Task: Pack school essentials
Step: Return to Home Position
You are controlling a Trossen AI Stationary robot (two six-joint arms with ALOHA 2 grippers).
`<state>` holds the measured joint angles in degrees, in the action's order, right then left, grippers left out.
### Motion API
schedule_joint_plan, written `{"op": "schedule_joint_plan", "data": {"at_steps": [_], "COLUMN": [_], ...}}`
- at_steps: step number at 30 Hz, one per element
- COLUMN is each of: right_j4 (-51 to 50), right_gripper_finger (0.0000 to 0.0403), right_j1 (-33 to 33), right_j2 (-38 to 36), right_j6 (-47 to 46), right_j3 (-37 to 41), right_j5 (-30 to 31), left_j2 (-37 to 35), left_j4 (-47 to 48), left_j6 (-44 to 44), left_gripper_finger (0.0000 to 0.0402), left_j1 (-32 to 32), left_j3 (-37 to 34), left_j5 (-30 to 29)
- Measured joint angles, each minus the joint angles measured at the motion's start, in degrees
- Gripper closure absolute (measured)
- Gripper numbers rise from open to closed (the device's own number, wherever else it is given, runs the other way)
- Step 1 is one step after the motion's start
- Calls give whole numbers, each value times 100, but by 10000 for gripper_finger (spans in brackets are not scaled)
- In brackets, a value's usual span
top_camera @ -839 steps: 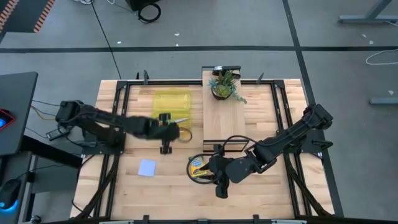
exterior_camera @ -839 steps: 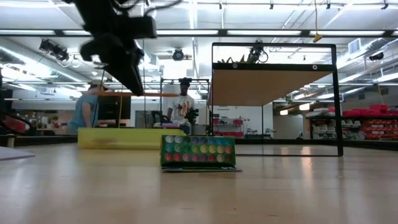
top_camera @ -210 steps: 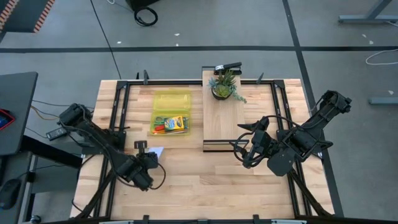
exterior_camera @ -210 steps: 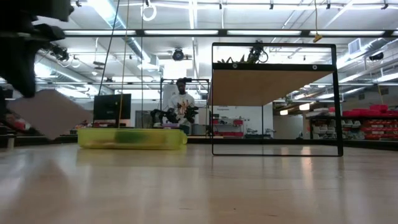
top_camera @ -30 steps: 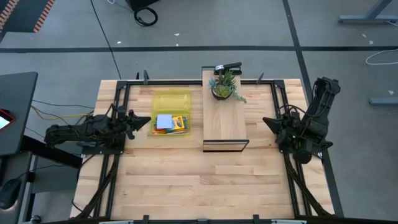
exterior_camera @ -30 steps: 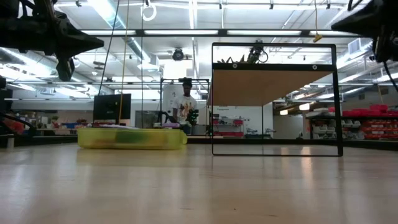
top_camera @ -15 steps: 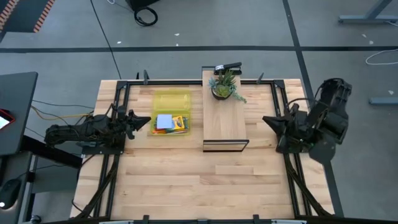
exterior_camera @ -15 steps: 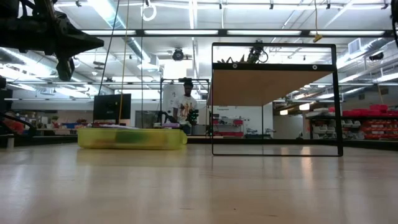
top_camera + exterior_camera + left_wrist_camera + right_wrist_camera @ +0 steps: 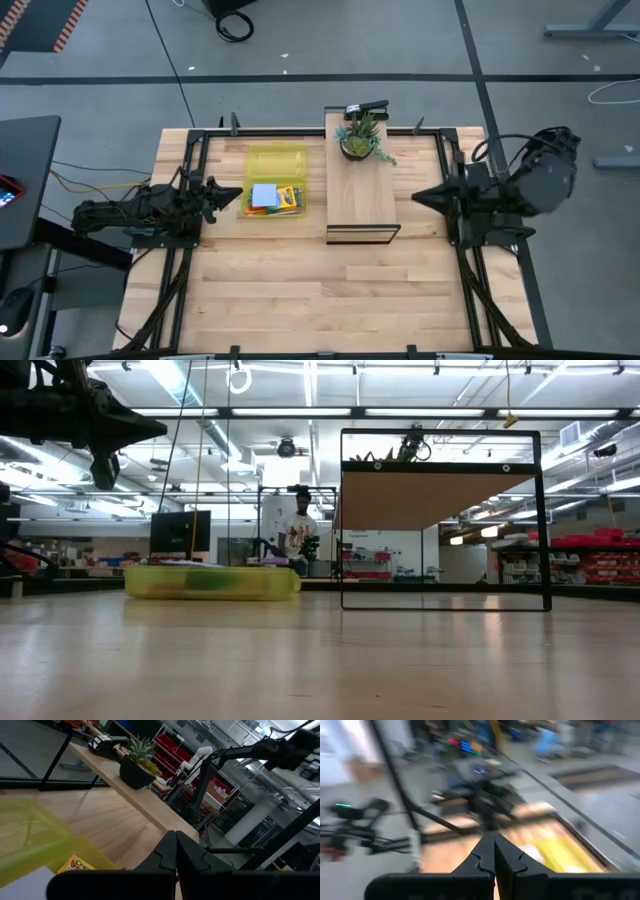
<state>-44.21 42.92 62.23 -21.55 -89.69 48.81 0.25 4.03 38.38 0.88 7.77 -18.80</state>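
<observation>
- We see L gripper clenched, empty, beside yellow box.
- R gripper clenched, empty, beside wooden board.
- Notepad and crayon box lie in the box.

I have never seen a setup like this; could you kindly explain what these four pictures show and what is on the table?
This is a robot with two dark arms working at a wooden table. One picture looks straight down from above. One looks level across the table top into the room behind. The other two come from cameras on each arm's wrist.

The left gripper hovers beside a yellow box. The right gripper hangs over the table's right part. Both are shut and hold nothing.

In the box lie a pale notepad and a crayon box. Next to it stands a raised wooden board carrying a potted plant.
</observation>
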Motion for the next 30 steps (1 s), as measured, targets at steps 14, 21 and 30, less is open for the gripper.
{"op": "schedule_joint_plan", "data": {"at_steps": [14, 21, 30], "right_j4": [897, 983, 1917], "right_gripper_finger": [396, 397, 398], "right_j1": [-2082, -2755, -2781], "right_j2": [158, -538, -1783], "right_j6": [1566, 1681, 1271], "right_j3": [148, 672, 2498], "right_j5": [-2819, -3324, -3022], "left_j2": [0, 0, 0], "left_j4": [-150, -146, -111], "left_j6": [-47, -49, -62], "left_gripper_finger": [398, 391, 390], "left_j1": [-2, -2, -2], "left_j3": [0, 0, 0], "left_j5": [-1, -1, -1]}}
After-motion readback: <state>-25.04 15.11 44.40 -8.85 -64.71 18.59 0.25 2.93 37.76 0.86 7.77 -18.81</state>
